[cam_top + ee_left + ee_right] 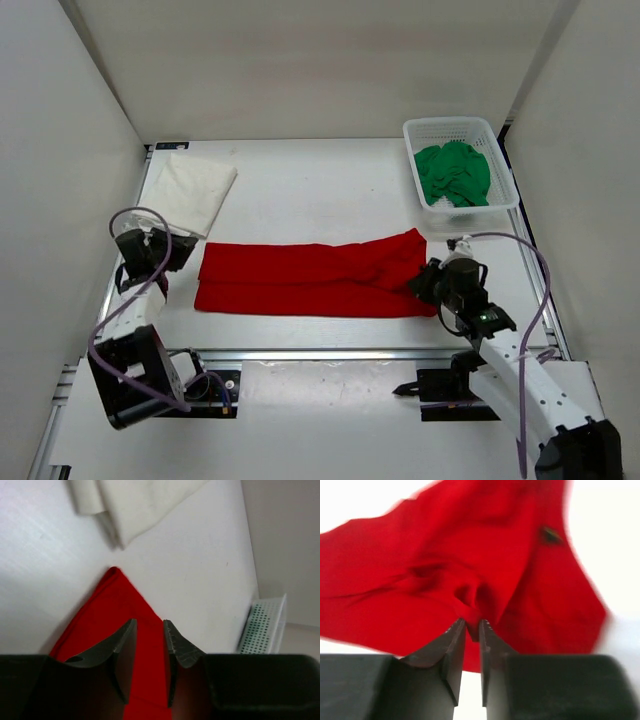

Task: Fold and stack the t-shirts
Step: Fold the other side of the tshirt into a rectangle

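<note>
The red t-shirt point(310, 278) lies folded into a long flat band across the table's middle. My left gripper point(186, 258) is at its left end, and in the left wrist view point(150, 624) the jaws stand open over the red cloth point(110, 605). My right gripper point(424, 281) is at the band's right end. There point(472, 623) the jaws are slightly parted, with a small pucker of red cloth point(470, 555) between the tips. The white t-shirt point(195, 190) lies folded at the back left, also showing in the left wrist view point(140, 505). The green t-shirt point(455, 172) sits crumpled in the basket.
A white mesh basket point(415, 130) stands at the back right, its side also in the left wrist view point(262, 625). White walls enclose the table on the left, the back and the right. Both arm bases sit on a rail at the near edge.
</note>
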